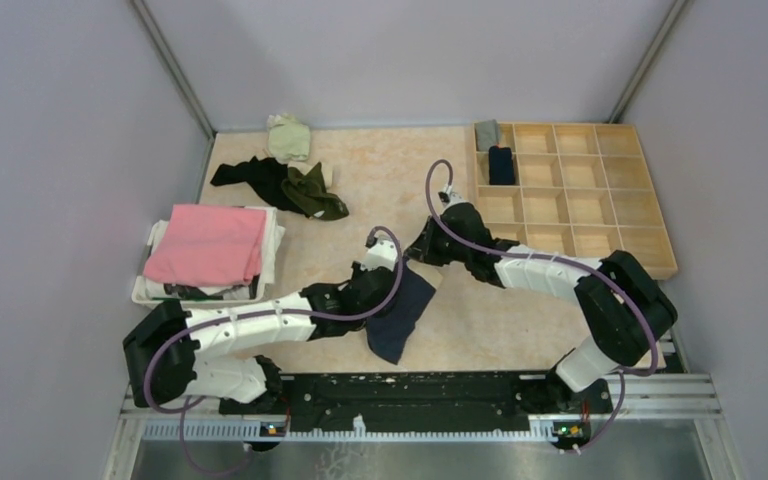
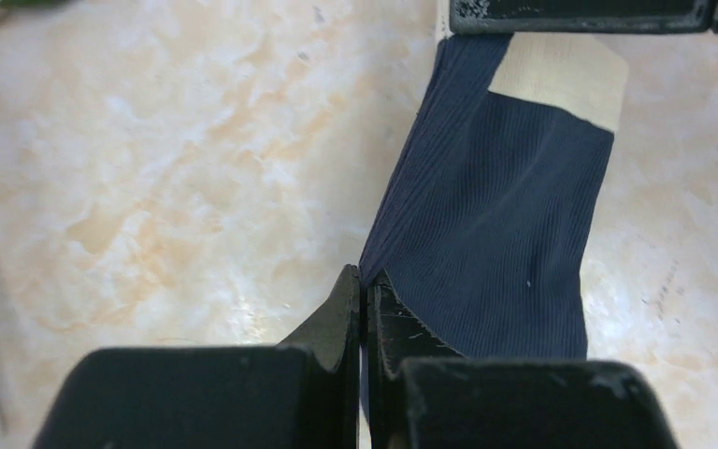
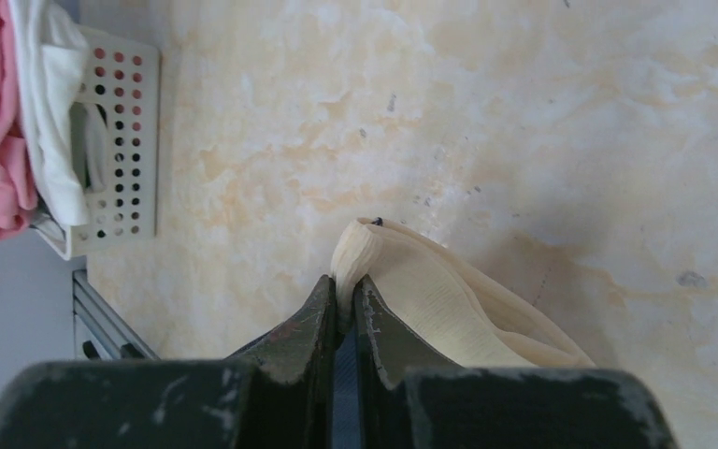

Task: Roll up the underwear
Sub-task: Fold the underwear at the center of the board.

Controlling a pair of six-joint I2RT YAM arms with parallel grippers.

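Note:
A navy pair of underwear (image 1: 400, 318) with a beige waistband (image 2: 561, 75) hangs stretched between my two grippers, just above the table near its middle front. My left gripper (image 2: 365, 278) is shut on the navy fabric's side edge (image 2: 505, 243). In the top view that gripper (image 1: 378, 300) sits at the cloth's left. My right gripper (image 3: 346, 285) is shut on the bunched beige waistband (image 3: 430, 299), and in the top view it (image 1: 418, 258) is at the cloth's far end. More underwear, dark (image 1: 250, 175) and olive green (image 1: 315, 195), lies piled at the back left.
A white perforated basket (image 1: 150, 290) with a folded pink cloth (image 1: 208, 240) stands at the left. A wooden compartment organizer (image 1: 600, 200) at the back right holds a grey roll (image 1: 487, 133) and a navy roll (image 1: 501, 165). A pale green cloth (image 1: 288, 135) lies by the back wall.

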